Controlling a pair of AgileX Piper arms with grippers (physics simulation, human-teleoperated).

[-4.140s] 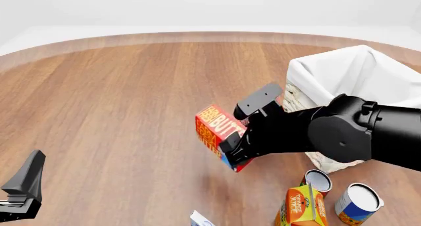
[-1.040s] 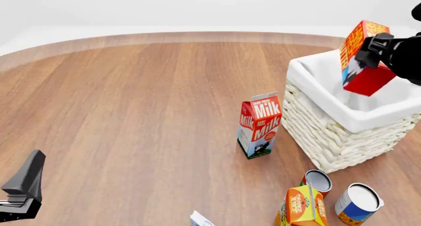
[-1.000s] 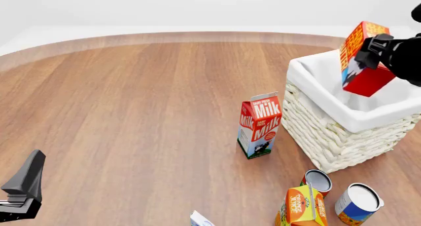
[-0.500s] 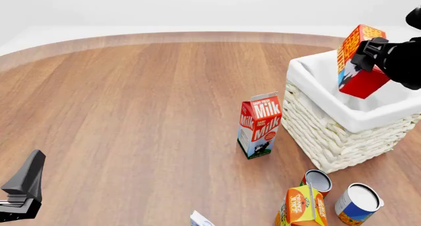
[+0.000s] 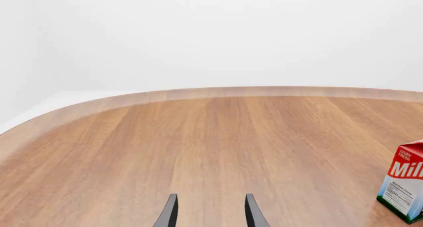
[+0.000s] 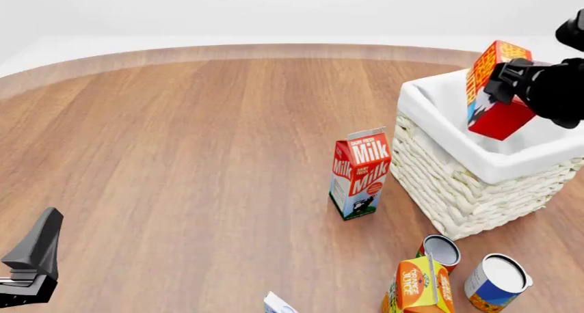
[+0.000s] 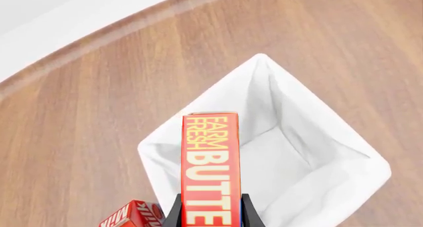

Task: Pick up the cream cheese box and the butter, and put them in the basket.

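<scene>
The right tool (image 6: pixel 513 77) holds the butter (image 6: pixel 494 91) above the basket (image 6: pixel 474 183), not released; the cream cheese box (image 6: pixel 278 304) waits. The left tool (image 5: pixel 209 212) stands open, empty.

Cream cheese box (image 6: pixel 279 303) cut by front view's bottom edge; milk carton (image 5: pixel 404 187) cropped in left wrist view.

I hold the butter (image 6: pixel 493 87), a red-orange box with big yellow letters, tilted in the air right above the basket (image 6: pixel 474 183). The basket is big, square and white, with a white cloth over its rim. The cream cheese box (image 6: pixel 278 304), small and white, lies well to the basket's near left, mostly cut off.
</scene>
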